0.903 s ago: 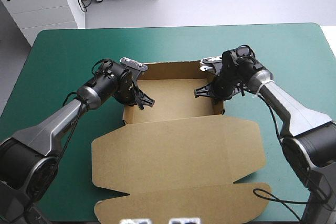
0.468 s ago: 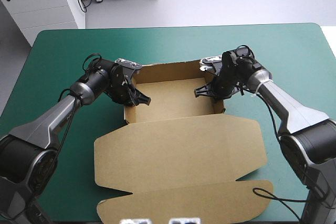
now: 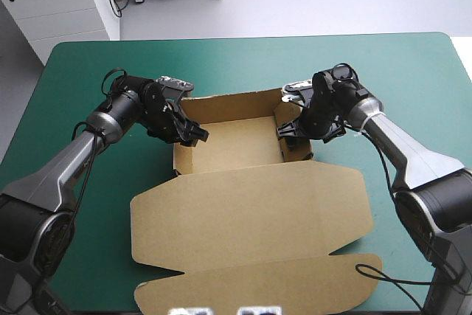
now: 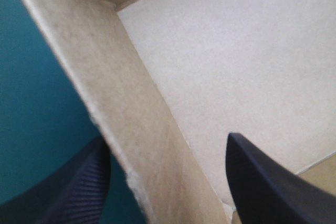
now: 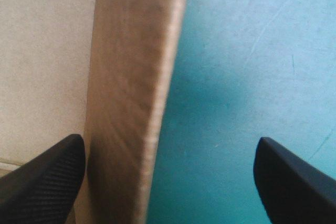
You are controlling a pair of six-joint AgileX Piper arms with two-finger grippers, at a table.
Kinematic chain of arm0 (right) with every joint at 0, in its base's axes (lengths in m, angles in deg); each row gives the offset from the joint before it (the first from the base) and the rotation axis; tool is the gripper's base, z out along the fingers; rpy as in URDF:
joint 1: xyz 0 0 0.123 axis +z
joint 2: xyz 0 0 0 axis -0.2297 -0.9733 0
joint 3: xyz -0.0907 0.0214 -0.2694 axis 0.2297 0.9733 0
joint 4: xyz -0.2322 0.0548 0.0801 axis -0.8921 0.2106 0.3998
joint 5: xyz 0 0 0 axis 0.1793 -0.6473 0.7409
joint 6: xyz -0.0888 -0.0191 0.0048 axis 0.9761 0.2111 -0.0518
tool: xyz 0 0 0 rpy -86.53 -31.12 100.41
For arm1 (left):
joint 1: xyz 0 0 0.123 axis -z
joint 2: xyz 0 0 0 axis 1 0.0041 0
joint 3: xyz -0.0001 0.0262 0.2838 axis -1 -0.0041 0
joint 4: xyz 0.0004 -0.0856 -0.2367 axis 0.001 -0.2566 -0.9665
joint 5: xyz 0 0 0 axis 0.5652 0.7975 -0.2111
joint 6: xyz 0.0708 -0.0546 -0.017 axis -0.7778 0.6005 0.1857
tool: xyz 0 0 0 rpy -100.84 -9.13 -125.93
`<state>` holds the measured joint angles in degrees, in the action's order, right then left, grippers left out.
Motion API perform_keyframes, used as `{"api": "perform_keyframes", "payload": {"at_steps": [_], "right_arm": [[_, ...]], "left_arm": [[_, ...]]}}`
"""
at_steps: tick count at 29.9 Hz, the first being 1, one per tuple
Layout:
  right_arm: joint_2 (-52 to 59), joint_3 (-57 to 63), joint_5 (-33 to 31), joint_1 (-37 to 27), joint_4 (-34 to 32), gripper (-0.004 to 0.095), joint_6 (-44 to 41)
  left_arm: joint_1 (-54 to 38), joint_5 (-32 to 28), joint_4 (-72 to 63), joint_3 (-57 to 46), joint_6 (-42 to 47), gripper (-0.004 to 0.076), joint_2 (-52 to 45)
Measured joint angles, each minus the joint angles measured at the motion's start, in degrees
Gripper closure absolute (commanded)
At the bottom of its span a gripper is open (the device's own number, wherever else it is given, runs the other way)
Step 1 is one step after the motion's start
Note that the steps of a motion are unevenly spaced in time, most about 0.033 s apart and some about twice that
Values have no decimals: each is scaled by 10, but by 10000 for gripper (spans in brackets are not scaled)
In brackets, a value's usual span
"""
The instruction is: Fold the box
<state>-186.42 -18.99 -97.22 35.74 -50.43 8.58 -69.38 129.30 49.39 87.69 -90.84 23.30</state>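
Observation:
The brown box [image 3: 234, 145] stands as an open tray mid-table, its walls raised and its lid [image 3: 251, 212] lying flat toward the front edge. My left gripper [image 3: 195, 136] straddles the tray's left wall [image 4: 131, 114]. It is open, one finger [image 4: 79, 187] outside over the teal-green cover and the other finger [image 4: 268, 182] inside above the tray floor. My right gripper [image 3: 290, 129] is open astride the right wall [image 5: 131, 93]. One of its fingers [image 5: 47, 177] is inside the tray and the other finger [image 5: 294, 182] is outside. Neither gripper clamps the board.
The lid's front flap [image 3: 258, 285] reaches almost to the table's near edge. Bare teal-green cover [image 3: 81, 86] lies to the left, to the right and behind the tray.
Both grippers went from shut on the side walls to open, letting the board go. The left gripper tilted a little, almost in place. The right wall now stands a little further inward.

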Motion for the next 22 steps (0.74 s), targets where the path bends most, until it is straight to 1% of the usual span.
{"api": "perform_keyframes", "payload": {"at_steps": [10,13,15,18,22], "right_arm": [[47,-26,-16,0,2,76,5],[69,-30,-26,0,2,75,15],[87,-30,-31,0,2,75,19],[112,-31,-33,0,2,79,24],[133,-33,-34,0,2,114,30]], "left_arm": [[0,17,2,15,-3,262,-43],[0,21,3,15,-3,303,-68],[0,24,3,15,-14,373,-91],[0,27,3,15,-36,510,-135],[0,38,11,15,-45,683,-195]]}}
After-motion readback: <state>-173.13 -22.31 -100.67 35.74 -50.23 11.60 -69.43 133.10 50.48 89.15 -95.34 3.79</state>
